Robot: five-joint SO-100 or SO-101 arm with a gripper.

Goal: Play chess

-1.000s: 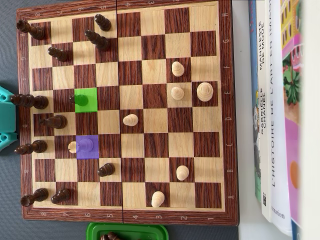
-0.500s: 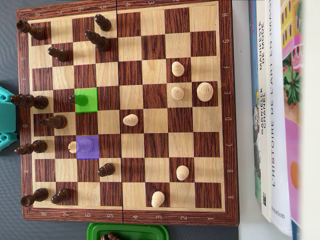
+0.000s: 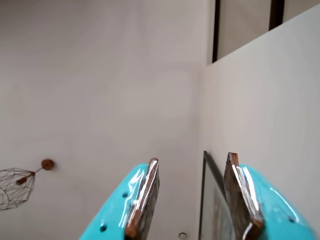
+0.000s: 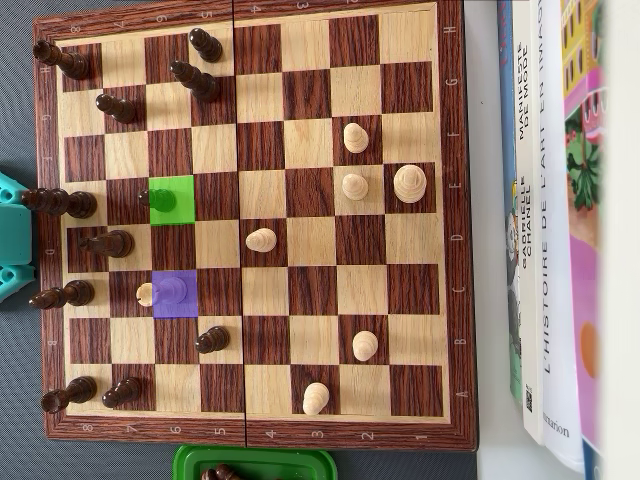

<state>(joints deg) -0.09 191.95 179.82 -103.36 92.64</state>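
In the wrist view my gripper (image 3: 193, 158) is open and empty, its teal jaws with brown pads pointing up at a bare wall; no board shows there. In the overhead view the wooden chessboard (image 4: 250, 432) lies with dark pieces (image 4: 110, 243) mostly on the left and light pieces (image 4: 410, 182) on the right. One square is marked green (image 4: 180, 210) and one purple (image 4: 182, 303), each with a piece on it. A teal part of the arm (image 4: 10, 235) shows at the board's left edge; the jaws are outside this view.
A green tray (image 4: 300, 464) holding dark pieces sits below the board. Books (image 4: 545, 220) lie along the board's right side. In the wrist view a framed picture (image 3: 212, 200) hangs on the wall and a wire lamp (image 3: 15, 186) is at the left.
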